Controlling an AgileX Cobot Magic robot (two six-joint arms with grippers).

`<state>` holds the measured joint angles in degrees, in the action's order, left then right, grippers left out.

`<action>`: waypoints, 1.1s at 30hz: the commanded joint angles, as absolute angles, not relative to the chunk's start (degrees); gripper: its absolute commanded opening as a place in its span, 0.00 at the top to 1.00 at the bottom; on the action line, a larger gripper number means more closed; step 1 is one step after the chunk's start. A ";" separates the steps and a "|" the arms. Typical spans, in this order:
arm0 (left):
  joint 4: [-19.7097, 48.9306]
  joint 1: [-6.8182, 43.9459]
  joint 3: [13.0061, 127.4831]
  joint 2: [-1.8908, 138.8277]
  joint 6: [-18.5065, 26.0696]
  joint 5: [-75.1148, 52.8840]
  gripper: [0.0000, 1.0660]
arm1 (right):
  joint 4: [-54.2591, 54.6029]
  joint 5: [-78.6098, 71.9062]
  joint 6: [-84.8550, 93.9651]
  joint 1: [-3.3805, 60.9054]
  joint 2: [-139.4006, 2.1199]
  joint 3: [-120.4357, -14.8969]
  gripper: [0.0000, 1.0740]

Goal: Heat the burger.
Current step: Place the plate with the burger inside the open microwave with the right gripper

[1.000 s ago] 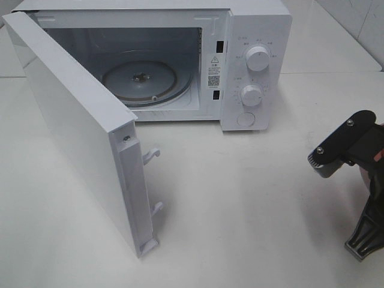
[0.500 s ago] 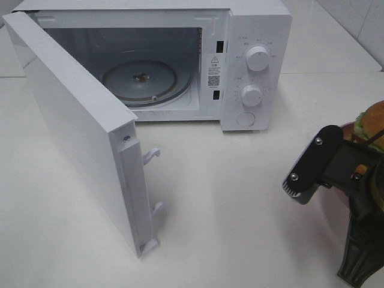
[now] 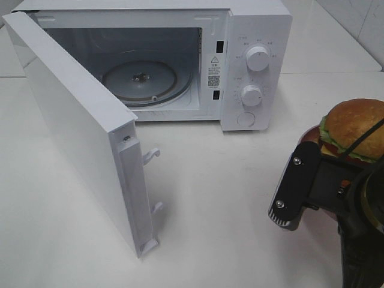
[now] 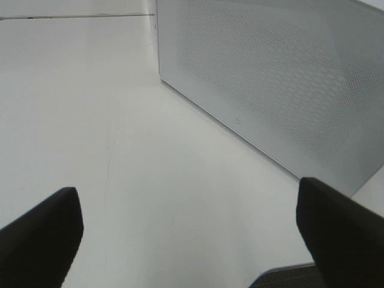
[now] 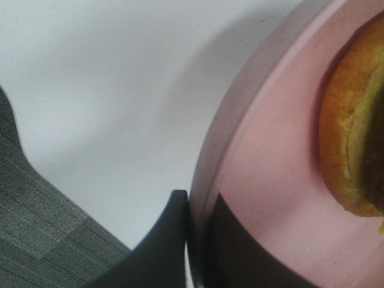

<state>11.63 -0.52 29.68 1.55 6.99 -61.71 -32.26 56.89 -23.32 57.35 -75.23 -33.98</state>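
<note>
The burger (image 3: 355, 129), with golden bun, green lettuce and red tomato, stands on a pink plate (image 3: 309, 136) at the right of the exterior view. My right gripper (image 5: 200, 210) is shut on the plate's rim (image 5: 270, 156), with one finger above it and one below. The burger's bun edge (image 5: 348, 144) shows just beyond. My right arm (image 3: 297, 186) hides most of the plate from above. The white microwave (image 3: 255, 24) stands at the back with its door (image 3: 78, 126) swung wide open and its glass turntable (image 3: 141, 81) bare. My left gripper (image 4: 192, 234) is open and empty.
The open door juts forward on the left with its latch hooks (image 3: 153, 156) facing right. The left wrist view shows the door's perforated outer face (image 4: 270, 78) close by over the white tabletop (image 4: 120, 120). The control knobs (image 3: 257, 59) are on the microwave's right panel.
My right arm has moved leftward into view from the right edge, carrying the plate. The burger was hidden one second ago and now shows almost whole. The microwave and door have not moved.
</note>
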 commanded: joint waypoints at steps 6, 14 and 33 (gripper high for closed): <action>11.46 -0.40 29.62 1.60 6.99 -61.54 0.17 | -35.98 54.32 -16.50 57.64 -74.54 -33.80 1.00; 11.46 -0.40 29.62 1.60 6.99 -61.54 0.17 | -38.56 50.13 -12.32 57.64 -74.54 -33.80 1.00; 11.46 -0.40 29.62 1.60 6.99 -61.54 0.17 | -39.42 40.74 1.26 57.64 -74.54 -33.80 1.00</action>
